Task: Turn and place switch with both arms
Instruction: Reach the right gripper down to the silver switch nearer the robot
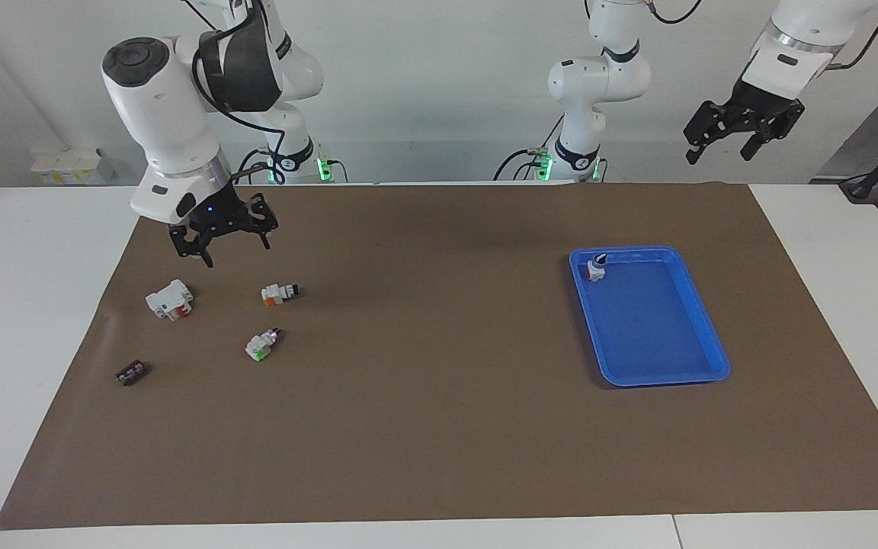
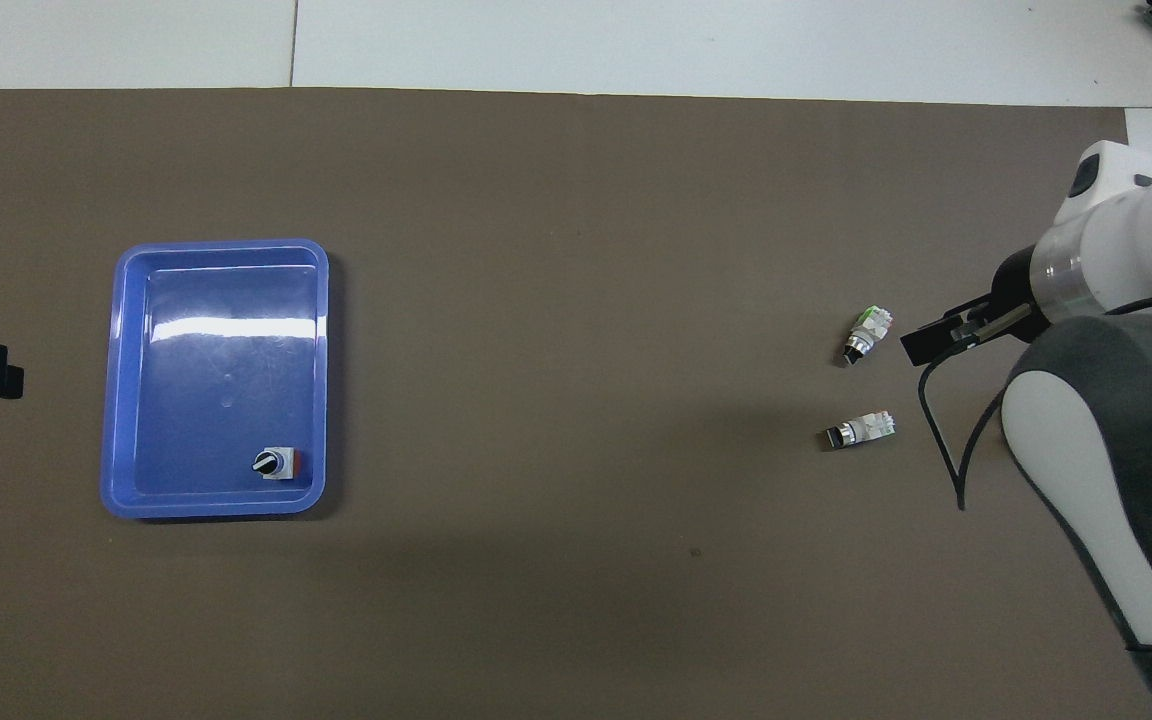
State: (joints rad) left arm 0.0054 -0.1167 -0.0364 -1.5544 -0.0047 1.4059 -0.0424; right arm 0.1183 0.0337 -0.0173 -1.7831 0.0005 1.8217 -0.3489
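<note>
A tiny white switch [image 1: 280, 293] with an orange block and a black end lies on its side on the brown mat; it also shows in the overhead view [image 2: 861, 430]. A second such switch [image 1: 597, 267] stands knob-up in the blue tray's corner nearest the robots, and shows in the overhead view too [image 2: 276, 462]. My right gripper [image 1: 237, 254] is open and empty, high over the mat between the lying switch and a white block with red. My left gripper [image 1: 717, 158] is open and empty, raised high over the left arm's end of the table, where the arm waits.
The blue tray [image 1: 702, 366] sits toward the left arm's end. A white switch with a green block [image 1: 262, 345], the larger white block with red [image 1: 170, 299] and a small black part [image 1: 131, 373] lie near the lying switch. In the overhead view the right arm hides the block.
</note>
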